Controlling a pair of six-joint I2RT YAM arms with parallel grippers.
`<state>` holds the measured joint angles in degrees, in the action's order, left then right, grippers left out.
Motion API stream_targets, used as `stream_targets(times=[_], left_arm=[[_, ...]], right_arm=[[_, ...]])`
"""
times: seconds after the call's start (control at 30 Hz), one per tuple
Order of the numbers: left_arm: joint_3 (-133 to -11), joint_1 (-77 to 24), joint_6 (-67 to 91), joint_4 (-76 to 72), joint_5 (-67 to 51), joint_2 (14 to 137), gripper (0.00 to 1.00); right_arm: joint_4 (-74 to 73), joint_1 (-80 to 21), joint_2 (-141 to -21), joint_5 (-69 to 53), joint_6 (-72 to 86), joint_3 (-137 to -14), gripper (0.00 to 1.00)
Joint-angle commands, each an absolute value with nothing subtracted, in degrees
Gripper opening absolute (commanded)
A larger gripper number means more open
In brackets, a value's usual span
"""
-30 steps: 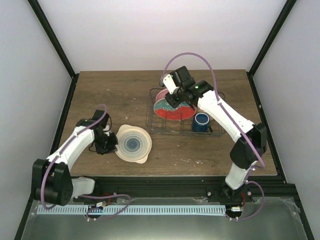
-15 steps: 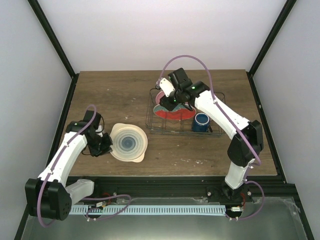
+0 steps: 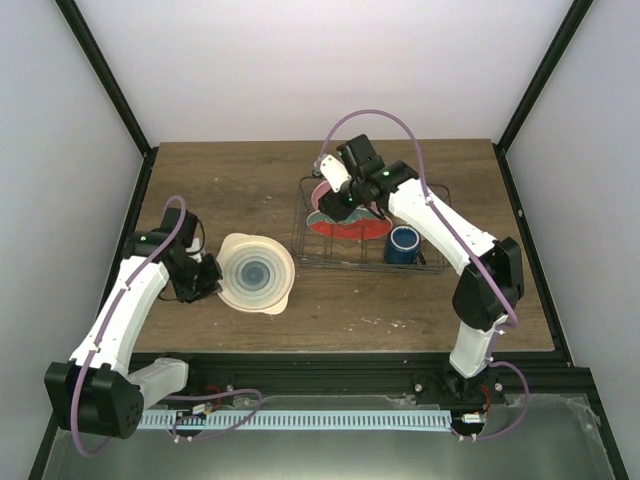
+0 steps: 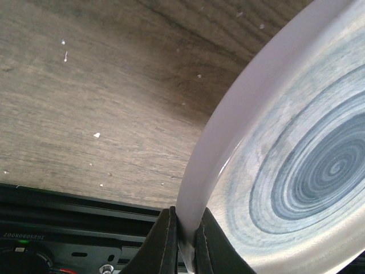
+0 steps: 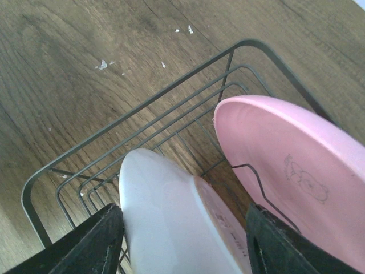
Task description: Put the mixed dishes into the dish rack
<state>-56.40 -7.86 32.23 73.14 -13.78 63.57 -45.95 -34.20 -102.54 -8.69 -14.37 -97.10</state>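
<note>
Wooden table (image 3: pixel 250 180), white walls. The left claw (image 4: pixel 183 240) is clenched on the rim of the ringed plate (image 3: pixel 258 273) at the table's 8 o'clock. It should keep that pinch firm and carry the plate on edge to a free divider. The right claw (image 5: pixel 182 212) stands released astride the red plate (image 3: pixel 350 226) and should rise straight up. The rack (image 5: pixel 142 105), at 2 o'clock, holds the red plate, a pink plate (image 5: pixel 285 154) and a mug (image 3: pixel 403 242).

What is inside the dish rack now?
A pink plate, a red plate and a dark blue mug are inside the dish rack. From above, the right arm covers part of both plates.
</note>
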Motion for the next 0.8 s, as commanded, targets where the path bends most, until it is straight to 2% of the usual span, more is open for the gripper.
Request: stream_targets(times=[0.0,0.17,0.43,0.77], left_arm=[[-62.78,-7.56,30.98,73.12,-17.35,64.16,0.0],[-65.75,-7.55,31.27,72.31,-18.72,65.1,0.0],[-68.09,-7.56,32.7,66.05,-22.57,67.86,0.0],[-70.13,-7.51,33.9,60.83,-24.14,69.86,0.0]], right_arm=[[-45.64,-33.75,-101.6,-8.95,-14.51,-101.17,0.63],[-45.23,-33.67,-101.64,-10.86,-14.09,-102.72,0.67],[-46.23,-31.16,-102.97,-26.71,-11.2,-107.33,0.74],[-49.19,-30.26,-107.5,-41.48,-9.72,-109.63,0.75]])
